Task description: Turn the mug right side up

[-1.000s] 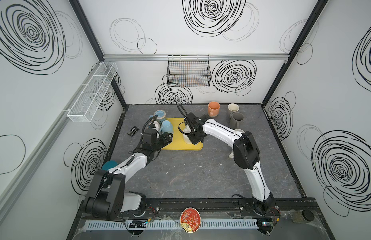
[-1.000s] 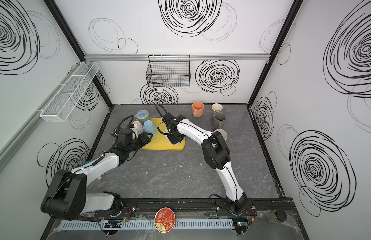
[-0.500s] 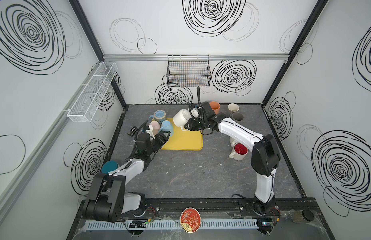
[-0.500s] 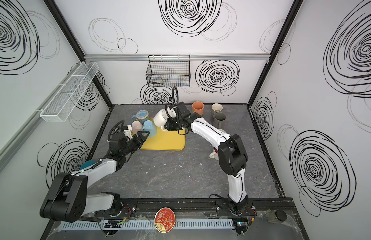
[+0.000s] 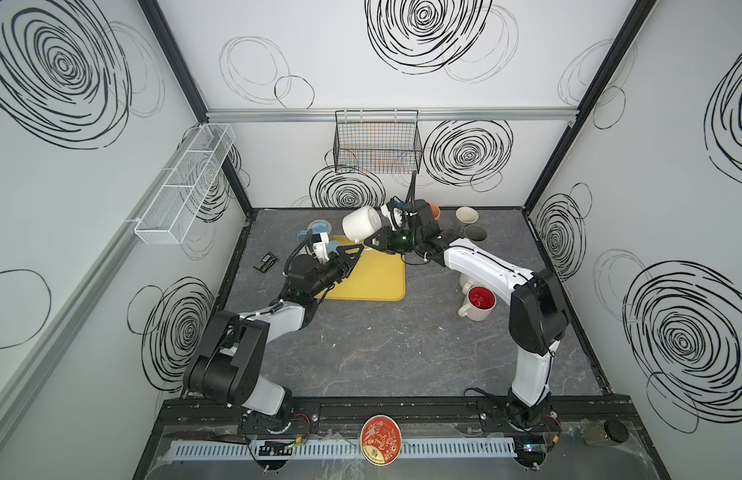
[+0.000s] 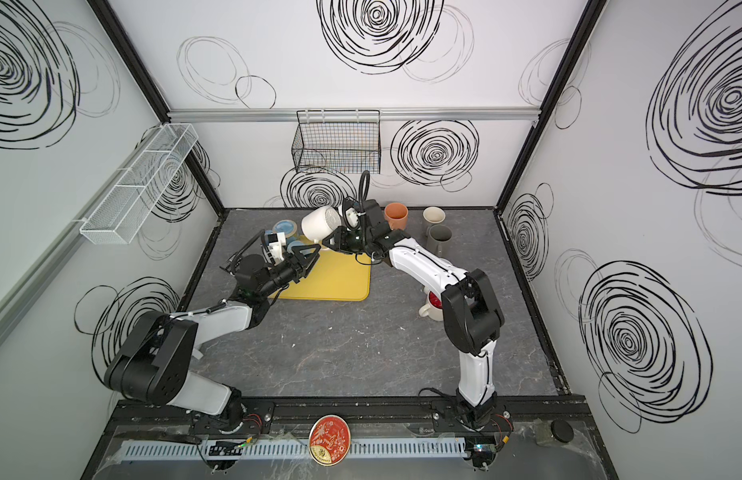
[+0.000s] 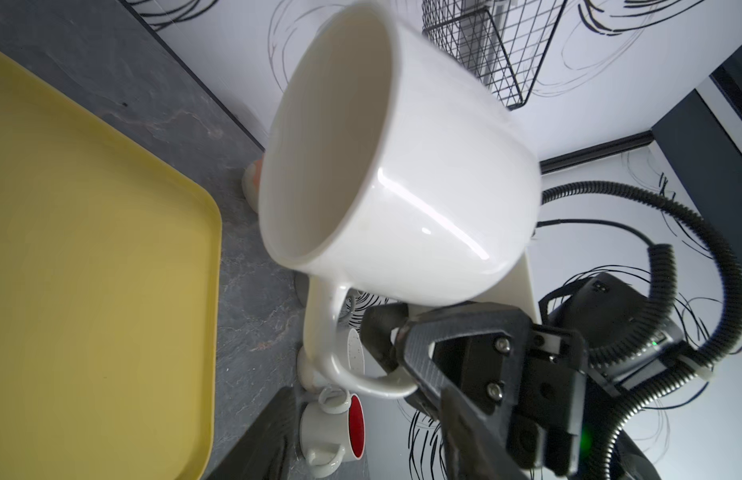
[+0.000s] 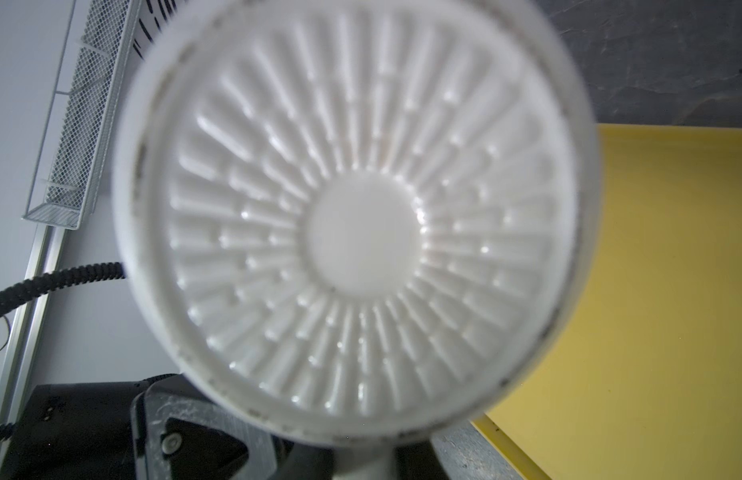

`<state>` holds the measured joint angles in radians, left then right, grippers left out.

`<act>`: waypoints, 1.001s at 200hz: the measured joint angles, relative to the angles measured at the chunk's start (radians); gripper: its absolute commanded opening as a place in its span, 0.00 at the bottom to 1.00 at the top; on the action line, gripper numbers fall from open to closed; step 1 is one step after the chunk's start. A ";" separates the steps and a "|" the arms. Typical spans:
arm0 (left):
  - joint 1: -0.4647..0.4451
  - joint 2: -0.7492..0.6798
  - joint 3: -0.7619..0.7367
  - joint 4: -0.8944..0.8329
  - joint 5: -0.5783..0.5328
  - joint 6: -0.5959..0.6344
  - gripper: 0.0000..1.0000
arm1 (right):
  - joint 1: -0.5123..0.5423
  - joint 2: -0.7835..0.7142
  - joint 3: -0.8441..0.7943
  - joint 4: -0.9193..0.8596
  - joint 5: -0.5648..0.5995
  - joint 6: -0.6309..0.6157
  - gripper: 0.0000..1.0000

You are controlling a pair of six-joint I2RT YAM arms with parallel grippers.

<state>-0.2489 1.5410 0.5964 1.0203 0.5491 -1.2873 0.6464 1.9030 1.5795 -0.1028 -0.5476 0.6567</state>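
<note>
The white mug (image 5: 361,223) (image 6: 319,224) hangs tipped on its side above the back edge of the yellow tray (image 5: 373,278) (image 6: 331,282). My right gripper (image 5: 375,240) (image 6: 335,241) is shut on its handle (image 7: 331,332). In the left wrist view the mug's (image 7: 423,187) mouth faces the camera. In the right wrist view its ribbed base (image 8: 361,232) fills the picture, and the handle runs down between the jaws. My left gripper (image 5: 356,258) (image 6: 315,255) stands open over the tray, just below and left of the mug, holding nothing.
An orange cup (image 5: 435,211), a beige cup (image 5: 467,215) and a grey mug (image 5: 475,233) stand at the back right. A red-lined mug (image 5: 479,303) sits under the right arm. Blue cups (image 5: 320,227) stand behind the tray's left corner. A wire basket (image 5: 377,141) hangs on the back wall.
My right gripper has lifted the mug off the tray, up and back, and tipped it onto its side. My left gripper has moved right, toward the mug.
</note>
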 measured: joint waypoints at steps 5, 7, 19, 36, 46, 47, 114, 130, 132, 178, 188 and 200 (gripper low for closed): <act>-0.003 0.011 0.000 0.021 0.001 -0.015 0.53 | 0.001 -0.005 -0.005 0.004 -0.002 0.000 0.00; -0.005 0.016 0.000 0.034 0.001 -0.021 0.53 | 0.001 -0.005 -0.007 0.004 -0.001 0.000 0.00; -0.005 0.029 0.000 0.068 0.000 -0.047 0.53 | 0.003 -0.012 -0.019 0.010 -0.004 0.004 0.00; -0.004 0.030 0.000 0.076 -0.009 -0.068 0.54 | 0.003 -0.022 -0.031 0.018 -0.010 0.007 0.00; -0.003 0.030 0.000 0.079 -0.016 -0.070 0.53 | 0.003 -0.029 -0.035 0.018 -0.015 0.009 0.00; -0.003 0.030 0.000 0.078 -0.017 -0.070 0.53 | 0.003 -0.029 -0.035 0.018 -0.016 0.009 0.00; 0.008 -0.010 0.063 -0.190 -0.061 0.020 0.49 | 0.004 -0.051 -0.047 0.021 -0.010 0.005 0.00; 0.007 -0.010 0.072 -0.208 -0.061 0.024 0.49 | 0.004 -0.051 -0.047 0.023 -0.016 0.004 0.00; 0.007 -0.010 0.072 -0.208 -0.061 0.024 0.48 | 0.004 -0.051 -0.047 0.024 -0.018 0.004 0.00; 0.005 0.029 0.085 -0.090 -0.001 -0.023 0.26 | -0.004 -0.051 -0.069 0.075 -0.052 0.019 0.00; 0.003 0.043 0.089 -0.044 0.013 -0.043 0.21 | -0.011 -0.053 -0.082 0.105 -0.070 0.033 0.00; 0.003 0.055 0.090 -0.007 0.027 -0.082 0.16 | -0.023 -0.058 -0.103 0.142 -0.090 0.039 0.00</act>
<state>-0.2455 1.5959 0.6868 1.0134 0.5766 -1.3689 0.6231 1.8454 1.4765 0.0391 -0.6373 0.6960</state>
